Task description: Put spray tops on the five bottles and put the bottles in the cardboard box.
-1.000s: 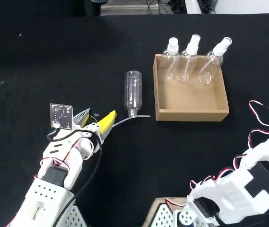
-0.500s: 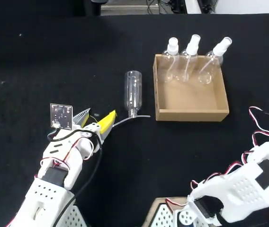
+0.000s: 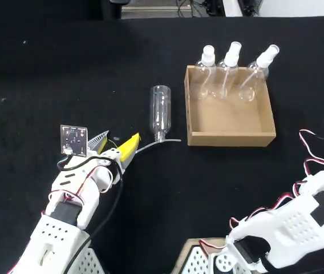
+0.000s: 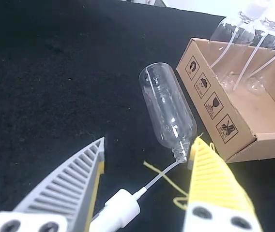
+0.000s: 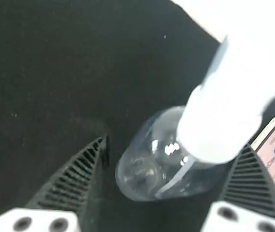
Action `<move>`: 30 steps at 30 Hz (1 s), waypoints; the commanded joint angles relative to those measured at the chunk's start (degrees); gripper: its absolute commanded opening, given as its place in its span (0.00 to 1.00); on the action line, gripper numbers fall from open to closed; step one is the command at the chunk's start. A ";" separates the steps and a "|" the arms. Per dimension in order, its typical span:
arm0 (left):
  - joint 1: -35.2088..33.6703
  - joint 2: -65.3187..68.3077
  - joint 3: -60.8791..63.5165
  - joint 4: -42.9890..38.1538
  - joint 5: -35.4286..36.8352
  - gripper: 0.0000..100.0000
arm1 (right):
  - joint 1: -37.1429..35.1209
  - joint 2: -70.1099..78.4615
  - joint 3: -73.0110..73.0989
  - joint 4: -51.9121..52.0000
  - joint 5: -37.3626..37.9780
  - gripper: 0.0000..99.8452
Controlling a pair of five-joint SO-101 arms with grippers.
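Between the parted fingers of the left claw (image 4: 149,141) | spray top (image 4: 121,209) was found lying ungripped, tube pointed at bottle (image 4: 169,108) neck | bottle was seen flat on table (image 4: 40,72) just ahead, mouth toward claw

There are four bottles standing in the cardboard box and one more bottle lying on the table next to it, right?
Not quite. The high view shows that the cardboard box holds three bottles, not four. The rest is right: one more bottle is lying on the table next to it.
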State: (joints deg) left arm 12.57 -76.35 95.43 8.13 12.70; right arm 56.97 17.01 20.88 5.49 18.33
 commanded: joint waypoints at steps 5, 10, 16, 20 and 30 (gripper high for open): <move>0.84 -0.97 -0.13 -1.23 -0.70 0.27 | 0.62 -0.48 -0.84 -2.20 0.09 0.34; 0.84 -0.88 -0.13 -1.23 -0.70 0.27 | 0.62 -0.40 -0.75 -2.20 0.09 0.34; 0.84 -0.88 -0.13 -1.23 -0.70 0.27 | 0.70 -0.40 -0.22 -2.55 0.09 0.28; 0.84 -0.88 -0.13 -1.23 -0.70 0.27 | 0.70 -0.40 -0.13 -2.55 0.09 0.16; 0.75 -0.97 -0.13 -1.23 -0.70 0.27 | 0.97 -0.48 0.04 -2.55 -6.51 0.02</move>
State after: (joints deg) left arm 12.57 -76.35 95.43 8.13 12.70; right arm 57.14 17.01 21.05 4.62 13.05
